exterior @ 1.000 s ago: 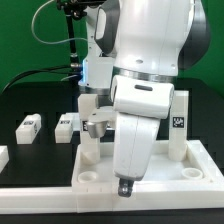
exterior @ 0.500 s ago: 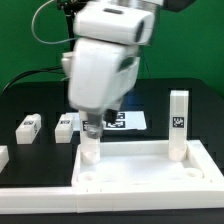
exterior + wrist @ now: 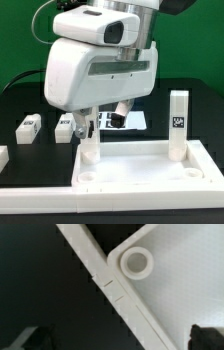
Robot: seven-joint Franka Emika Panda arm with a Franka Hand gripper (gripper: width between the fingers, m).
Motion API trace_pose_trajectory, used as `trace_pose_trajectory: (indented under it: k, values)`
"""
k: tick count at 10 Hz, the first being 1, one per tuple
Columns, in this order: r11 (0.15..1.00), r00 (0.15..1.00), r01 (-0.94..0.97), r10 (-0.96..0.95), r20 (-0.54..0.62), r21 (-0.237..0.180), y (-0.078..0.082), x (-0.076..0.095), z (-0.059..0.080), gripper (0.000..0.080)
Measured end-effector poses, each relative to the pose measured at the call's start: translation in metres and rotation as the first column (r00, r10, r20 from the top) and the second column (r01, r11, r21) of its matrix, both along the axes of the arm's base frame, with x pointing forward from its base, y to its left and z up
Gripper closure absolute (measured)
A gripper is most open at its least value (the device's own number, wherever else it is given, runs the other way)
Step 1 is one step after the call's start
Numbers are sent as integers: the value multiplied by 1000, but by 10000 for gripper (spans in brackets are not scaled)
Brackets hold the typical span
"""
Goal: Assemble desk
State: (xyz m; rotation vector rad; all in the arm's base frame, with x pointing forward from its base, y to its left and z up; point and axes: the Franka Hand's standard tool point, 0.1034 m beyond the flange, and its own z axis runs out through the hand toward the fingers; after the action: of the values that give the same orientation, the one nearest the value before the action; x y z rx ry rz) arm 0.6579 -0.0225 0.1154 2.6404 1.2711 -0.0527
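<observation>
The white rimmed desk tabletop (image 3: 150,172) lies in the foreground. A tall tagged leg post (image 3: 178,122) stands in its corner at the exterior view's right. A tall tagged leg post (image 3: 90,149) stands in the corner at the exterior view's left. Two loose tagged legs (image 3: 28,127) (image 3: 65,125) lie on the black table at the left. My gripper (image 3: 88,124) hangs in front of the left post, open and empty. In the wrist view the gripper (image 3: 118,338) has its dark fingers (image 3: 30,339) spread wide over the tabletop's rim (image 3: 105,277), with a round socket (image 3: 135,262) beyond.
The marker board (image 3: 128,120) lies flat behind the tabletop, partly hidden by my arm. A long low white rail (image 3: 35,195) runs along the front and left. A white block (image 3: 3,157) sits at the left edge. The arm's bulk hides the scene's upper middle.
The arm has swung up and toward the exterior view's left, from low over the tabletop's front to in front of the left post. The parts have not moved.
</observation>
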Motion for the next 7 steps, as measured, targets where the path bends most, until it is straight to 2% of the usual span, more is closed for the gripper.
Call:
trace_pose_trajectory:
  k: [1, 2, 3, 5, 6, 7]
  values:
    - [997, 997, 79, -80, 13, 9, -1, 0, 1, 151]
    - [988, 989, 149, -149, 9, 38, -11, -5, 11, 151]
    - [973, 975, 219, -220, 10, 73, -30, -16, 21, 151]
    - [936, 942, 335, -337, -7, 111, -71, -43, 30, 151]
    - [916, 923, 383, -385, -12, 117, -93, -55, 35, 151]
    - [877, 885, 463, -464, -23, 126, -106, -61, 36, 151]
